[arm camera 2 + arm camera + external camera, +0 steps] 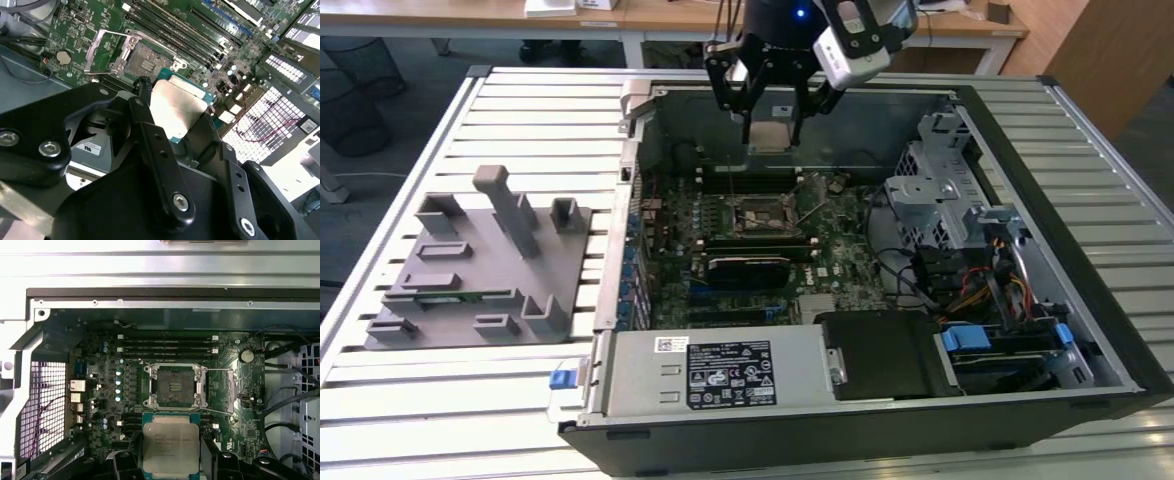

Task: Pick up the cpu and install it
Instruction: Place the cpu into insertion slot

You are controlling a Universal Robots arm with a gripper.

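**Cpu held in the gripper above the open case**

The black two-fingered gripper (773, 125) is shown clenched on the cpu (771, 138), a small flat square chip with a silver-grey metal top and a thin green rim. The chip is clamped by two opposite edges, with one black finger (125, 467) on each side. Its metal top is turned towards the cameras in both wrist views.

The large black and silver computer case (854, 440) is laid open on its side on a slatted grey metal table (454, 130). The cpu is held raised over the green motherboard (670, 260) without touching it. It is close to the case wall that lies opposite the silver labelled power supply box (707, 370).

The square processor socket (175, 386) is seen uncovered, and its silver wire retention frame (93, 52) is swung open to one side. In the first wrist view the cpu is seen just beside the socket, over a row of black memory slots, not over the socket itself.

A black rectangular block (887, 350) is seated inside the case, just beside the power supply box. A grey moulded parts holder (480, 270) is placed on the table near its edge at the exterior view's left, well apart from the gripper. A thin green memory stick (454, 296) is laid in that holder.
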